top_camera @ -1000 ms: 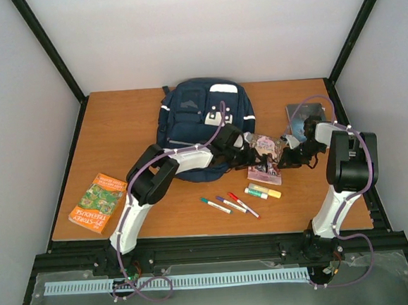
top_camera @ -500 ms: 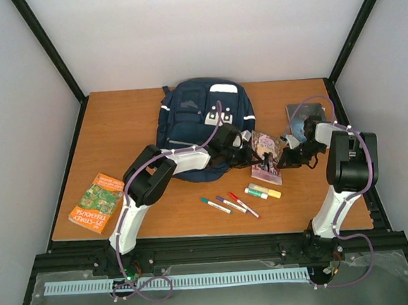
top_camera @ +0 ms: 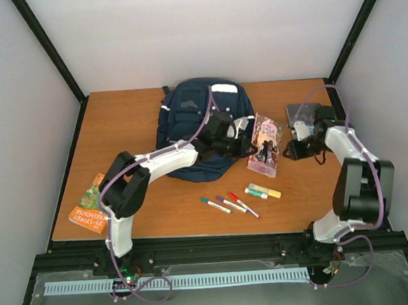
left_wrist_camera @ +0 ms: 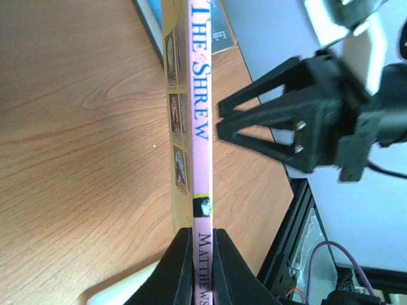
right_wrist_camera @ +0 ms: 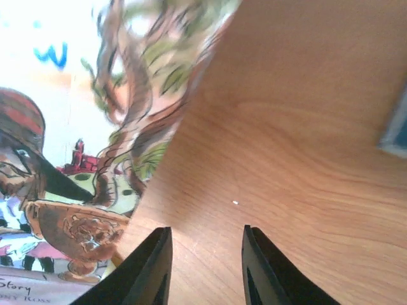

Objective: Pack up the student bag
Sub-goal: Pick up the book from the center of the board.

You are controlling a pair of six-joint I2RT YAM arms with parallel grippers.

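While the left claw (left_wrist_camera: 202,237) stays out of reach of nothing it needs, its fingers are pinched tight across the thickness of a pink paperback book (left_wrist_camera: 200,130), spine toward the wrist camera and gripped partway along its length. Seen from above, the book (top_camera: 265,145) sits right of centre, its long axis running roughly from top to bottom of the frame, just above the brown table (top_camera: 117,131). The right claw (top_camera: 289,149) hangs just beside the book's right edge; its own camera shows its fingers apart with nothing between them (right_wrist_camera: 206,236), the book's cover (right_wrist_camera: 63,159) filling the left of that view.

The bag (top_camera: 187,118) lies at upper centre of the frame, just left of the book, and the left arm reaches across its lower right corner. The left claw (top_camera: 248,146) is therefore the nearer one, and the coming move looks like a short carry leftward and upward in the frame. Whether the bag's mouth is unzipped cannot be told. Pens (top_camera: 229,204) and an orange book (top_camera: 91,204) lie unpacked lower down.
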